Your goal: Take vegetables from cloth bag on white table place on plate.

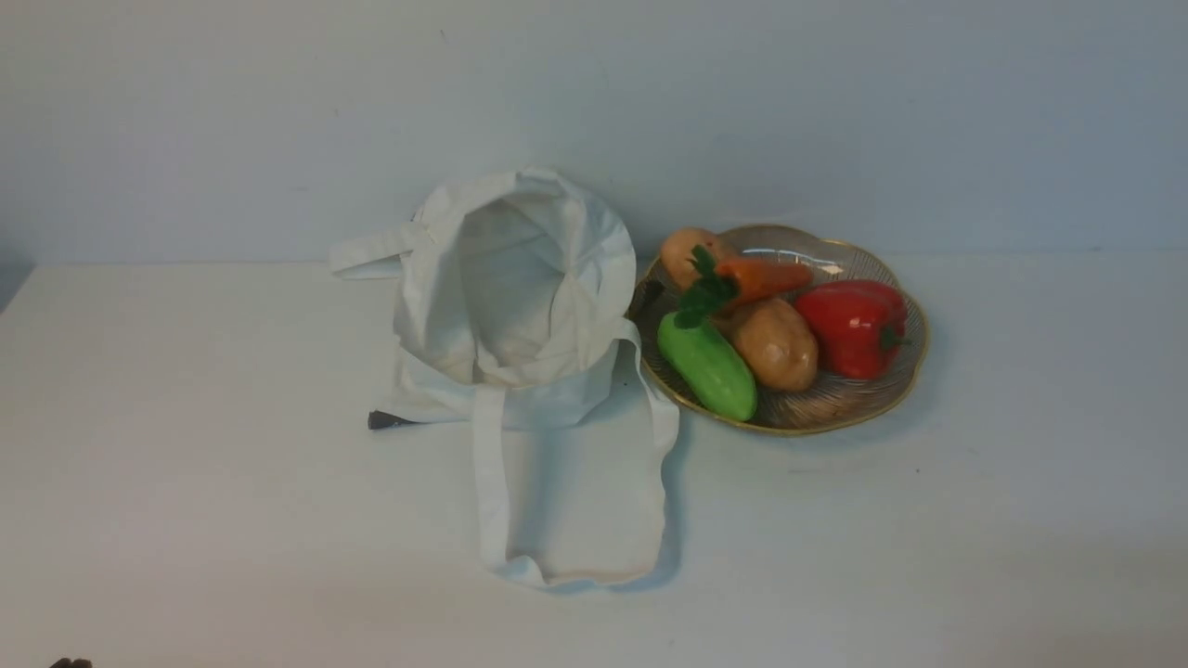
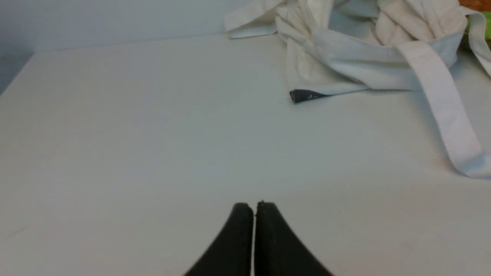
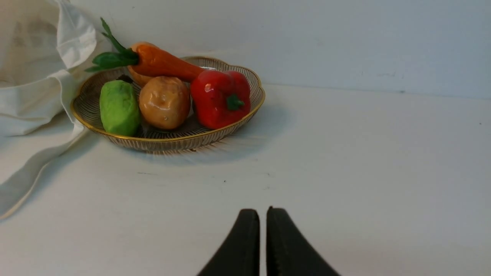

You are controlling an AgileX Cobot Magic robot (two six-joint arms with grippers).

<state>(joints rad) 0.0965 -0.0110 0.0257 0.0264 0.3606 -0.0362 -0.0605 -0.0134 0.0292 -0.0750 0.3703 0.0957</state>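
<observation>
The orange carrot [image 1: 761, 276] with its green top lies on the gold-rimmed plate [image 1: 840, 399], across the other vegetables; it also shows in the right wrist view [image 3: 161, 63]. The white cloth bag [image 1: 515, 288] stands open and slumped just left of the plate, one strap looped toward the front. My left gripper [image 2: 254, 205] is shut and empty over bare white table [image 1: 186, 445], well short of the bag [image 2: 345, 50]. My right gripper [image 3: 262, 211] is shut and empty, short of the plate [image 3: 168, 142]. Neither gripper shows in the front view.
On the plate also lie a green cucumber [image 1: 710, 366], two brown potatoes [image 1: 772, 341] and a red bell pepper [image 1: 854, 325]. A dark tag [image 1: 385, 420] pokes from the bag's lower left corner. A pale wall stands behind the table.
</observation>
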